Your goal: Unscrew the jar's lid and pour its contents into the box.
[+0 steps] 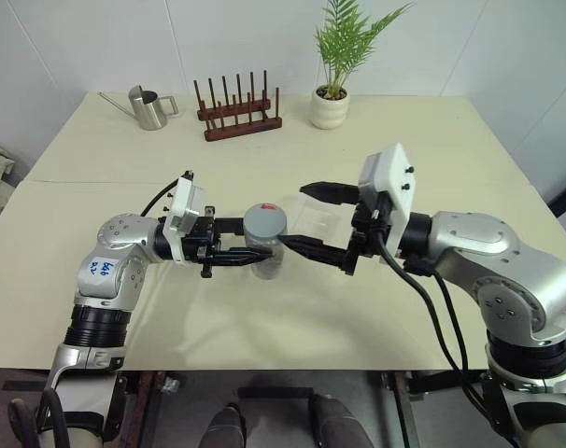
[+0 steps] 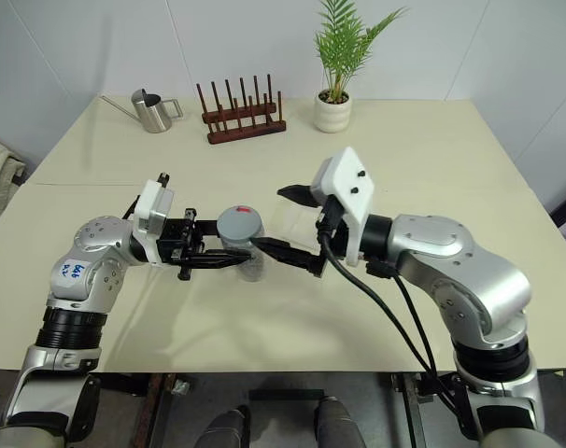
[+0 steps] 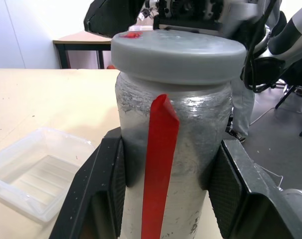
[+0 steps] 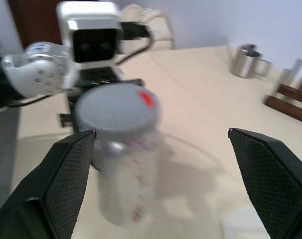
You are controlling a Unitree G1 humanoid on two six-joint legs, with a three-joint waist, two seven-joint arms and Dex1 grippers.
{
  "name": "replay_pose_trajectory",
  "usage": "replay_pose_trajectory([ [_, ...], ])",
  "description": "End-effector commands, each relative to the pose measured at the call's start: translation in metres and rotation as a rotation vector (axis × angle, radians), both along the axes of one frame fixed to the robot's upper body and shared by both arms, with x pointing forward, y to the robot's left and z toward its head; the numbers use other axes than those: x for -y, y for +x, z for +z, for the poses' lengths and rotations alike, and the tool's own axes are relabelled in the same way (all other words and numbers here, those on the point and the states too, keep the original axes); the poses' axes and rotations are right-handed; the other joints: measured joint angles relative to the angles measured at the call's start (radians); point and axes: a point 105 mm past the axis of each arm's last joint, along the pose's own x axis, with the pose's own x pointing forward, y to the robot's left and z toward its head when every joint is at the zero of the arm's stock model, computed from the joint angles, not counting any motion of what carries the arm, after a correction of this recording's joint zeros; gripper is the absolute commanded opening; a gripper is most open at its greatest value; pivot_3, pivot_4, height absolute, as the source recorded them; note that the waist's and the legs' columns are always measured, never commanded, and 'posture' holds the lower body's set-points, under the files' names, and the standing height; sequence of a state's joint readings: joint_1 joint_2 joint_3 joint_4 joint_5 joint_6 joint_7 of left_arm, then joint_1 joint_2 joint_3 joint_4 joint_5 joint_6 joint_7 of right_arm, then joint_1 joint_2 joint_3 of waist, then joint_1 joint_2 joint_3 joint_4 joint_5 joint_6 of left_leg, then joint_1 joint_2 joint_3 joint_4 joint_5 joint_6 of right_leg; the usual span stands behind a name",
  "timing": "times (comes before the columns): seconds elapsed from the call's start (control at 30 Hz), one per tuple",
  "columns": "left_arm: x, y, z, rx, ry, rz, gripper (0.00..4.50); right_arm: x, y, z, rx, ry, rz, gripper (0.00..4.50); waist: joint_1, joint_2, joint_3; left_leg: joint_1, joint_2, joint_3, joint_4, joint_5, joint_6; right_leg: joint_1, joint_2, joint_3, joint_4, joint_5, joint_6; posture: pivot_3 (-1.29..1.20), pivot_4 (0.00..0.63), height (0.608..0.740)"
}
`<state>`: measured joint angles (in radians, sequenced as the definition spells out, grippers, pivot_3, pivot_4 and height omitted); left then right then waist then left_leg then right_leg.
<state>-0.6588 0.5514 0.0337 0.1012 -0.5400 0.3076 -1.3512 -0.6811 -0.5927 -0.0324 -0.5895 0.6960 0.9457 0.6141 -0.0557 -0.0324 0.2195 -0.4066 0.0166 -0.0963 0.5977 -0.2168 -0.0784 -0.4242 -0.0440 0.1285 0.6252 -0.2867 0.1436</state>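
The left gripper (image 1: 248, 245) is clamped on the jar (image 1: 265, 250), its 2 black fingers (image 3: 103, 184) pressed against opposite sides of the silvery-grey body just below the lid (image 1: 265, 221). The jar is held upright near the middle of the table (image 1: 124, 196); whether its base rests on the surface or is held just above it cannot be determined. A red stripe (image 3: 160, 164) runs down the side that faces the left wrist camera. The lid sits in place on the jar, grey, with a small red mark (image 3: 131, 35) near its rim.

The right gripper (image 1: 311, 220) stands beside the jar on the robot's right, jaws spread wide and holding nothing. Its near fingertip (image 1: 294, 245) lies close to the jar's side; contact cannot be confirmed. Its far fingertip (image 1: 313, 190) is apart from the jar.

The box (image 1: 318, 222), clear plastic and shallow, lies on the table just beyond the jar and partly behind the right gripper's fingers. Contents of the jar cannot be seen through its wall.

At the far edge of the table stand 1 steel watering can (image 1: 148, 107), 1 brown wooden peg rack (image 1: 237, 112) and 1 white pot with a green plant (image 1: 331, 106), all well apart from the jar.
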Motion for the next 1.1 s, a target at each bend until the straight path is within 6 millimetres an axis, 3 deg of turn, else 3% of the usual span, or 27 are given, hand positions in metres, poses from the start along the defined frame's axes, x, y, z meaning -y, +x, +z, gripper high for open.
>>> replay_pose_trajectory([
  [0.03, -0.004, 0.001, 0.011, 0.023, -0.026, -0.007, 1.85, 0.006, -0.008, 0.011, 0.048, 0.005, -0.008, 4.46, -0.001, 0.0, 0.0, 0.0, 0.0, 0.0, 0.0, 0.0, 0.0, 0.0, 0.0, 0.0, 0.0, 0.0, 0.0, 0.0, 0.15, 0.74],
  [0.27, -0.004, 0.003, 0.011, 0.009, -0.029, -0.012, 1.85, 0.007, -0.011, 0.022, 0.065, 0.032, 0.003, 4.46, 0.0, 0.0, 0.0, 0.0, 0.0, 0.0, 0.0, 0.0, 0.0, 0.0, 0.0, 0.0, 0.0, 0.0, 0.0, 0.0, 0.15, 0.74],
  [0.53, 0.0, 0.002, 0.012, -0.021, -0.04, -0.048, 1.85, -0.019, -0.012, 0.033, 0.059, 0.127, 0.074, 4.46, -0.002, 0.0, 0.0, 0.0, 0.0, 0.0, 0.0, 0.0, 0.0, 0.0, 0.0, 0.0, 0.001, 0.0, 0.0, 0.0, 0.15, 0.74],
  [0.77, 0.003, 0.002, 0.012, -0.016, -0.032, -0.051, 1.85, -0.054, -0.017, 0.026, 0.006, 0.164, 0.177, 4.46, -0.003, 0.0, 0.0, 0.0, 0.0, 0.0, 0.0, 0.0, 0.0, 0.0, 0.0, 0.0, 0.001, 0.0, 0.0, 0.0, 0.15, 0.74],
  [1.1, 0.005, 0.002, 0.009, 0.006, -0.017, -0.05, 1.85, -0.071, -0.01, 0.017, -0.027, 0.156, 0.186, 4.46, -0.002, 0.0, 0.0, 0.0, 0.0, -0.001, 0.0, 0.0, 0.0, -0.001, 0.0, 0.0, 0.002, 0.0, 0.0, 0.0, 0.15, 0.74],
])
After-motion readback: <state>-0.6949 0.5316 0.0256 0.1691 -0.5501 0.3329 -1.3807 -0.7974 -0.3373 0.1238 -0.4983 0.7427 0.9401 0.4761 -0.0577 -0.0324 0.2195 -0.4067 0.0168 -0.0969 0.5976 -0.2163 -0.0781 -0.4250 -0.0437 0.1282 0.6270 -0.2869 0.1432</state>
